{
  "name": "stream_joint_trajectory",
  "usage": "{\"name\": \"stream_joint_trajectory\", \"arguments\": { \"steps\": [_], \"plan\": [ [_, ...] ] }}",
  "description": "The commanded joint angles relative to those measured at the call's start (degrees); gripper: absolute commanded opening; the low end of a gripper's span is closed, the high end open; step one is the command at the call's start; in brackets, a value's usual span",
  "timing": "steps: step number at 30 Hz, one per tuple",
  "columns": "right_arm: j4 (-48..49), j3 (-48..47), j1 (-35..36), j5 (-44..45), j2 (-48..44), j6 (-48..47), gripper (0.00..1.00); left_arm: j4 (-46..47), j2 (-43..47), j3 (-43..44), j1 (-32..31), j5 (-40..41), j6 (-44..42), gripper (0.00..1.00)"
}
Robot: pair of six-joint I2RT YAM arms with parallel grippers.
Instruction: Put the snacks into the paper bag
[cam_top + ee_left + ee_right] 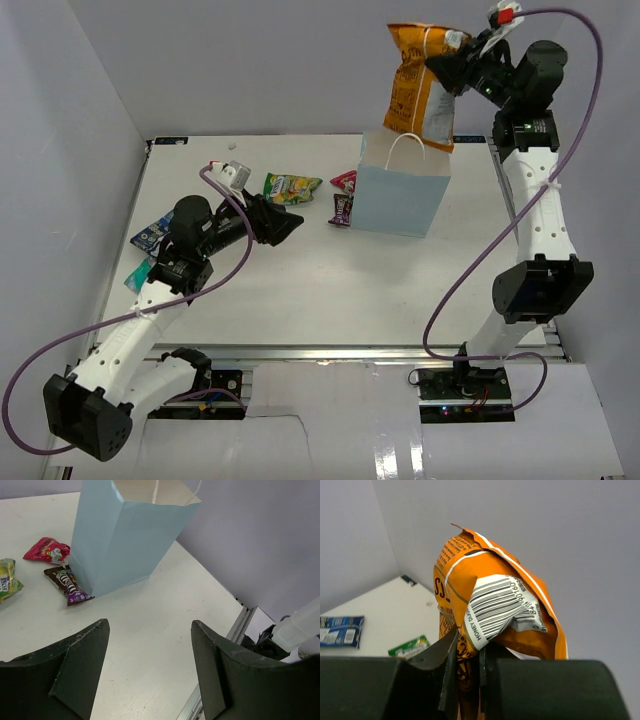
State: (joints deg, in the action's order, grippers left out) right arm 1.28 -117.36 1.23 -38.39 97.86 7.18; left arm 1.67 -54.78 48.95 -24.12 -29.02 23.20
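Observation:
My right gripper [452,66] is shut on the large orange chip bag [418,88], which hangs just above the open top of the light-blue paper bag [400,195]. In the right wrist view the chip bag [490,600] is pinched by a crumpled edge between the jaws of that gripper [469,655]. My left gripper [290,228] is open and empty, well above the table left of the paper bag [125,535]. A green candy bag [290,187], a red packet [345,181] and a dark purple packet [342,209] lie left of the bag.
A blue packet [150,236] and a teal packet [138,277] lie near the table's left edge, beside my left arm. The table's metal rail [240,625] runs along the right of the left wrist view. Grey walls enclose the back and left.

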Motion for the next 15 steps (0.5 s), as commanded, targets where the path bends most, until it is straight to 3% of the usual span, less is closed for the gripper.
{"name": "stream_joint_trajectory", "arguments": {
  "steps": [1, 5, 10, 12, 13, 15],
  "plan": [
    [4.4, 7.0, 0.0, -1.4, -3.9, -3.4, 0.08, -1.3, -0.6, -0.6, 0.1, 4.0, 3.1, 0.78],
    [7.2, 16.8, 0.1, -3.4, -6.4, -5.2, 0.10, -1.3, -3.1, -0.8, 0.1, 4.4, 7.1, 0.78],
    [7.6, 22.4, 0.1, -6.2, -6.2, -6.9, 0.22, -1.1, -7.3, 0.4, 0.1, 6.6, 10.2, 0.78],
    [7.5, 23.2, 0.1, -9.1, -6.2, -8.7, 0.37, -1.1, -8.4, 1.1, 0.1, 7.8, 12.0, 0.78],
    [7.3, 23.9, 0.1, -9.4, -6.6, -9.3, 0.58, -1.3, -9.4, 1.1, 0.2, 10.3, 13.1, 0.79],
    [6.5, 24.0, -0.2, -9.1, -7.7, -10.2, 0.75, -1.3, -10.4, 1.4, 0.2, 13.4, 17.0, 0.83]
  ]
}}
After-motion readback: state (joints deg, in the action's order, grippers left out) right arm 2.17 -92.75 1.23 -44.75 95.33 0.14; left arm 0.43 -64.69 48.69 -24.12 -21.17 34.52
